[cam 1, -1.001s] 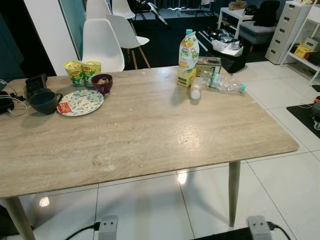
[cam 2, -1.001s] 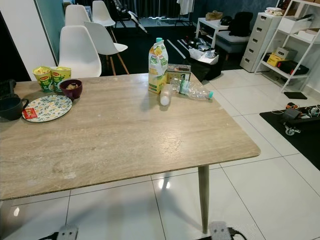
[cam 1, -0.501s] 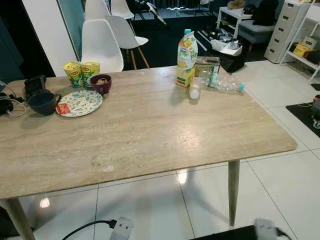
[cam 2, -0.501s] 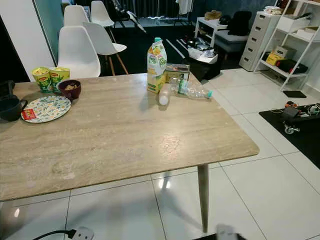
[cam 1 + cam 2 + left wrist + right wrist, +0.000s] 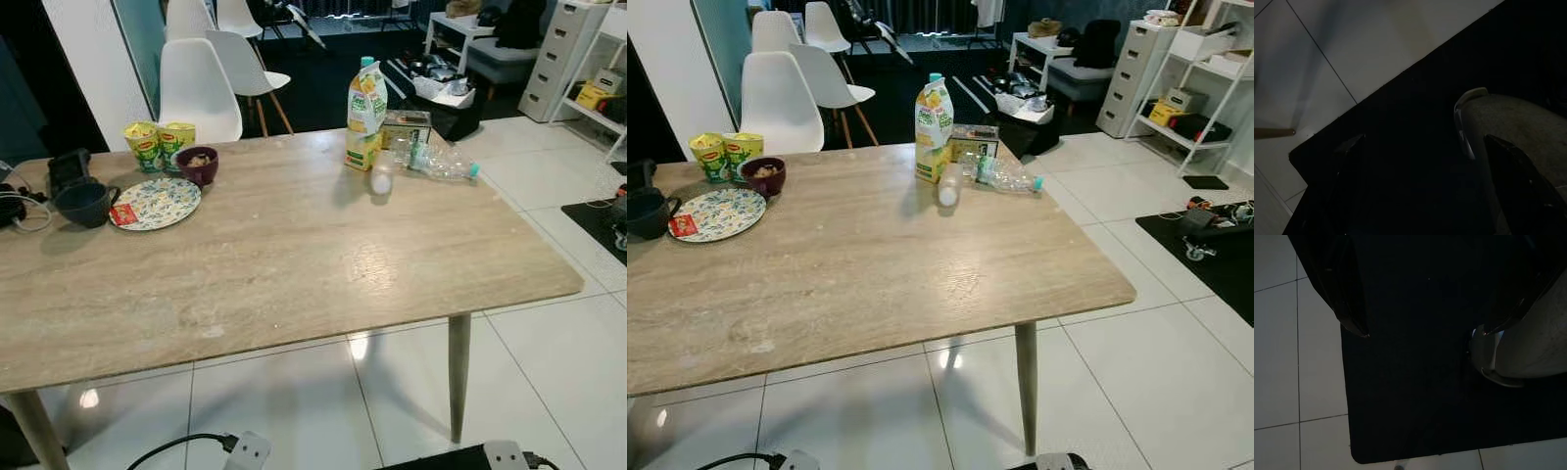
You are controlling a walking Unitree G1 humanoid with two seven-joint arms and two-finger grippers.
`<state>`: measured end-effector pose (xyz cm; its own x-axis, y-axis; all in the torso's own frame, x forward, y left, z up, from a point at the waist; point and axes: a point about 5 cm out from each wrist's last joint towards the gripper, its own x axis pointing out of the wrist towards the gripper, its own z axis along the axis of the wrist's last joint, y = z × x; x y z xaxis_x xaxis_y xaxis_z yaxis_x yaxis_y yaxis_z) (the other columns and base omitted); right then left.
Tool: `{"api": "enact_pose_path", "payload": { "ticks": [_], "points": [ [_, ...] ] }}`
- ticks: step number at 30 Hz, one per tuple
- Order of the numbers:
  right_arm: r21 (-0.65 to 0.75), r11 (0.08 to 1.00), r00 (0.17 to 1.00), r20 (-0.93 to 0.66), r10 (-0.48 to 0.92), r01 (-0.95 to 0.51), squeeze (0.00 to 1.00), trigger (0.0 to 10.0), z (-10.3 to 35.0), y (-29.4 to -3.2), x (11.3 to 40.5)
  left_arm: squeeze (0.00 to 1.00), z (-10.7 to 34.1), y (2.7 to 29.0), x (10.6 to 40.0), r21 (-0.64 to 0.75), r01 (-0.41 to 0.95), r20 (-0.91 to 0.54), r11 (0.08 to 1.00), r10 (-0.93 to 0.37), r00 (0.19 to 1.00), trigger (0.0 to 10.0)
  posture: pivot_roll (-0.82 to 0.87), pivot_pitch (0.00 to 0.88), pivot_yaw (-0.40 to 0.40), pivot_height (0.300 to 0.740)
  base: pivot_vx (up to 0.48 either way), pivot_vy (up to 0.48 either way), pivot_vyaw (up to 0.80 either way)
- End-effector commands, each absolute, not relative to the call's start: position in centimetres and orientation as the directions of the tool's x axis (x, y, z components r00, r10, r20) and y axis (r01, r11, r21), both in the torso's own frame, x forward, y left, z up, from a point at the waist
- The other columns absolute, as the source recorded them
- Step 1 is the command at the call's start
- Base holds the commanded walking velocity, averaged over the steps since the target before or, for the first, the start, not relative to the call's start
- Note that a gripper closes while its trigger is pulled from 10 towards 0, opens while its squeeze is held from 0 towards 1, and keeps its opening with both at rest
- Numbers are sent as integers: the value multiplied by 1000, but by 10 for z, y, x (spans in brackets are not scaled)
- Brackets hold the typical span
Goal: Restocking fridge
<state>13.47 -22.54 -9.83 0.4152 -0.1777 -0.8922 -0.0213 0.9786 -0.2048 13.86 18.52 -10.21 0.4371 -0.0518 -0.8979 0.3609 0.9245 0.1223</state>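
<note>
A green and yellow juice carton (image 5: 366, 113) stands upright at the far right of the wooden table (image 5: 294, 264). A small white bottle (image 5: 381, 174) lies just in front of it. Behind them a greenish box (image 5: 408, 127) sits, and a clear plastic bottle (image 5: 441, 162) lies on its side. Both arms hang low. My left gripper (image 5: 1424, 137) is open over a black mat (image 5: 1400, 186). My right gripper (image 5: 1424, 333) is also open above the same kind of dark mat (image 5: 1420, 396), holding nothing.
At the table's far left are a patterned plate (image 5: 157, 201), a purple bowl (image 5: 199, 164), two yellow-green cups (image 5: 160, 142) and a dark mug (image 5: 86, 199). White chairs (image 5: 199, 88) stand behind the table. White tiled floor (image 5: 549, 343) stretches to the right, with drawers (image 5: 563, 59) beyond.
The head view has shifted slightly. The white blocks at the bottom edge have changed place. Nothing on the table has moved.
</note>
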Motion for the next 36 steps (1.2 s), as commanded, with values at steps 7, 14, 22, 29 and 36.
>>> {"api": "enact_pose_path", "payload": {
  "ticks": [7, 14, 22, 29, 36],
  "points": [
    [-213, 977, 416, -891, -184, -26, 0, 10000, -97, -227, 137, 0, -104, 181, 135, 109, 377, -902, 920, -68, 426, 10000, 43, 0, -32, 740, 0, 0, 0],
    [-211, 977, 412, -894, -179, -33, 0, 10000, -98, -225, 136, 0, -104, 179, 134, 101, 381, -904, 919, -75, 421, 10000, 41, 0, -31, 740, 0, 0, 0],
    [-207, 978, 408, -896, -176, -33, 0, 10000, -98, -225, 135, 0, -105, 180, 131, 100, 381, -908, 919, -73, 413, 10000, 41, 0, -31, 740, 0, 0, 0],
    [-204, 978, 408, -897, -170, -40, 0, 10000, -99, -224, 135, 0, -105, 180, 130, 86, 378, -909, 922, -83, 409, 10000, 44, 0, -28, 740, 0, 0, 0],
    [-201, 979, 407, -898, -167, -43, 0, 10000, -99, -223, 135, 0, -104, 182, 133, 66, 384, -907, 921, -105, 409, 10000, 50, 0, -21, 740, 0, 0, 0]
  ]
}}
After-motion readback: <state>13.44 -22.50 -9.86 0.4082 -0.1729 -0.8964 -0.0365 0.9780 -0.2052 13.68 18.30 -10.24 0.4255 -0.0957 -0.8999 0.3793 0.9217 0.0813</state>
